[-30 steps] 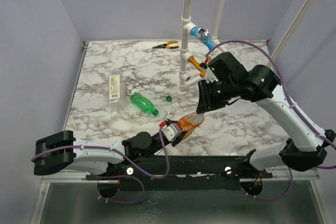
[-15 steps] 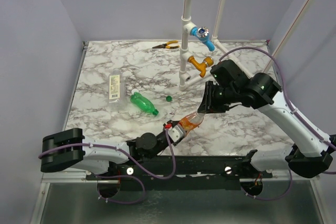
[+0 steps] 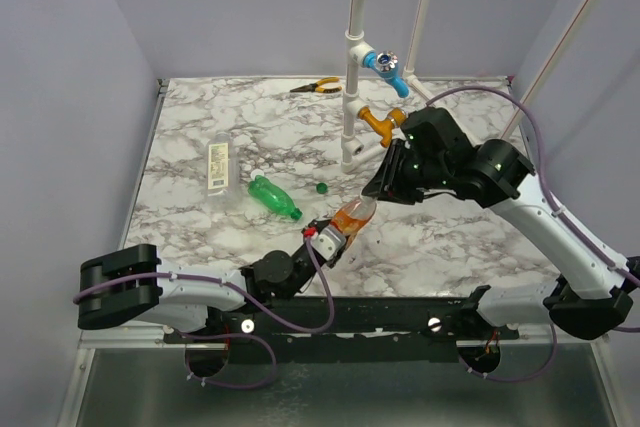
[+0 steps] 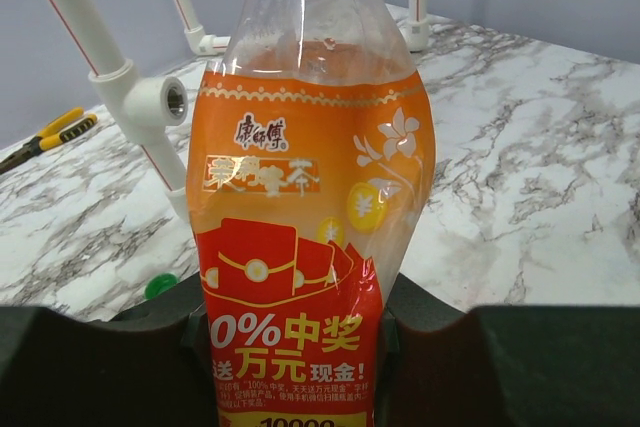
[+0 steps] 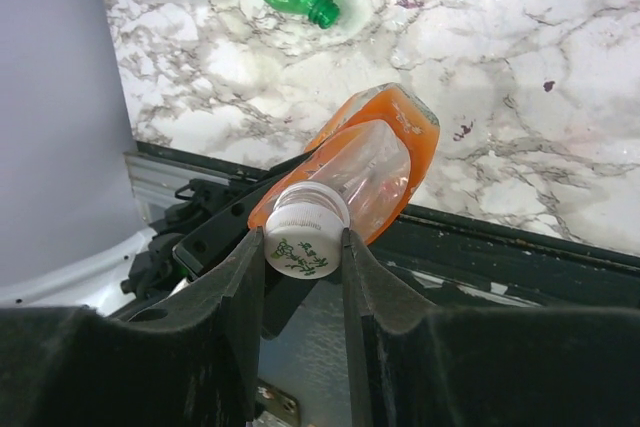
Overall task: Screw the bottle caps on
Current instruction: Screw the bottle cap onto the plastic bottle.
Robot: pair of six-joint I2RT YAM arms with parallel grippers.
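The orange bottle [image 3: 350,217] is held tilted above the near part of the marble table [image 3: 450,242], with its lower body clamped between the fingers of the left gripper [image 3: 322,240]. The white cap [image 5: 305,235] sitting on its neck is pinched from both sides by the right gripper [image 3: 378,190]. The green bottle [image 3: 273,197] is seen lying uncapped on the table to the left, the green cap [image 3: 321,187] is found near its mouth but apart from it, and the clear bottle [image 3: 218,165] is laid farther left.
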